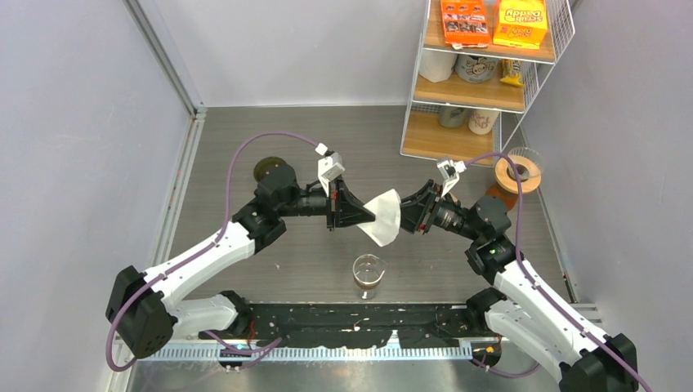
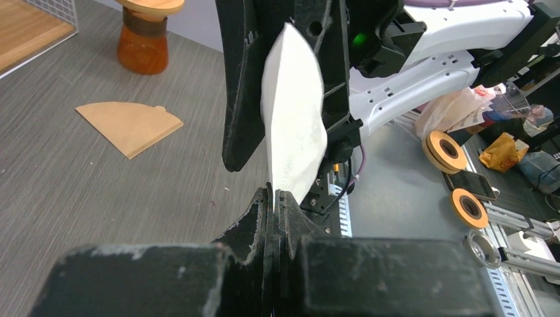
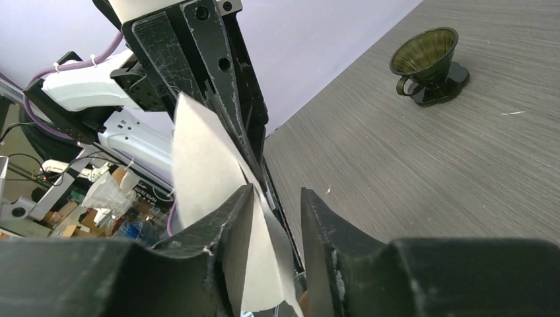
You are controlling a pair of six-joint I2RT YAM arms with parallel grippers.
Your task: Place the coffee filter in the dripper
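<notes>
A white paper coffee filter [image 1: 384, 216] hangs in the air above the table's middle, between both grippers. My left gripper [image 1: 362, 214] is shut on its left edge; the left wrist view shows the jaws [image 2: 273, 191] pinched on the filter [image 2: 294, 112]. My right gripper [image 1: 406, 214] is open, and its fingers straddle the filter's right side. In the right wrist view the filter [image 3: 201, 165] lies against one finger, with a gap to the other around the gripper [image 3: 277, 195]. The dark dripper [image 1: 268, 168] stands at the back left, also in the right wrist view [image 3: 429, 56].
A glass server [image 1: 369, 274] stands near the front, below the filter. A wire shelf rack [image 1: 482, 82] with boxes and cups stands at the back right. Beside it is a glass vessel with a wooden collar [image 1: 517, 174]. A brown filter [image 2: 129, 124] lies flat on the table.
</notes>
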